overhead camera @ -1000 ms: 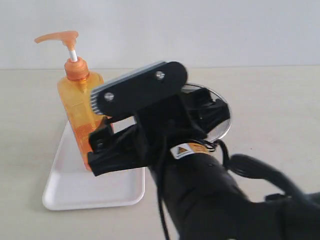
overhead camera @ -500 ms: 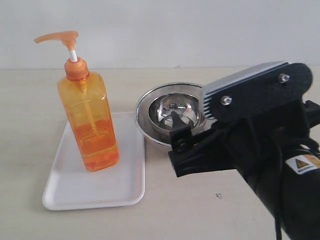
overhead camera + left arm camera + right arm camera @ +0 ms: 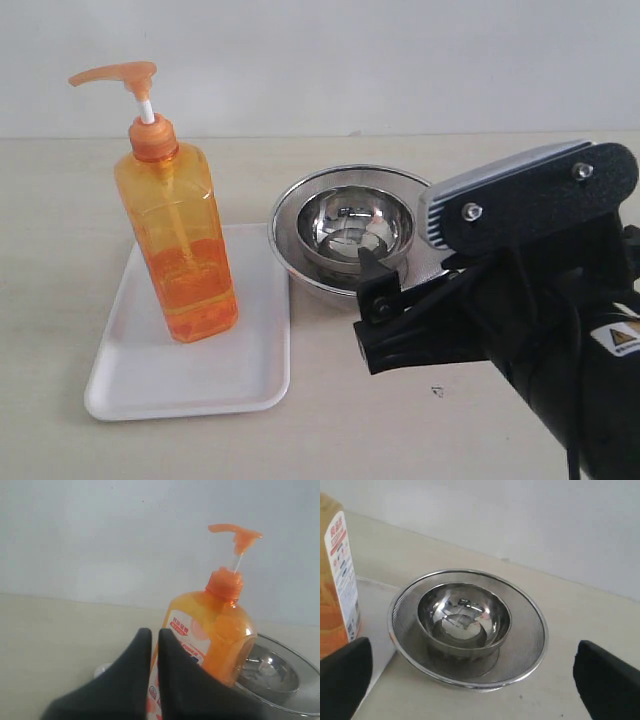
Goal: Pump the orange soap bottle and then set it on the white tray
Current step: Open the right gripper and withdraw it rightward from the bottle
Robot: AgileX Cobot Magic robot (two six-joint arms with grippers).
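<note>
The orange soap bottle (image 3: 180, 250) stands upright on the white tray (image 3: 150, 385), its pump nozzle raised on the white stem. No gripper touches it. My right gripper (image 3: 475, 680) is open, its fingers spread wide before the steel bowl, and one finger (image 3: 378, 300) shows right of the tray. The bottle's labelled edge (image 3: 335, 580) lies off to one side of that gripper. My left gripper (image 3: 154, 634) is shut on nothing, with the bottle (image 3: 220, 630) a short way beyond its tips. The exterior view does not show the left arm.
A round steel bowl inside a wider mesh-rimmed steel dish (image 3: 355, 225) sits on the table just right of the tray, also in the right wrist view (image 3: 465, 615). My black right arm (image 3: 540, 330) fills the lower right of the exterior view.
My right arm has swung from in front of the bottle to the right, uncovering the bottle and the bowl. The bottle stays upright on the tray.
</note>
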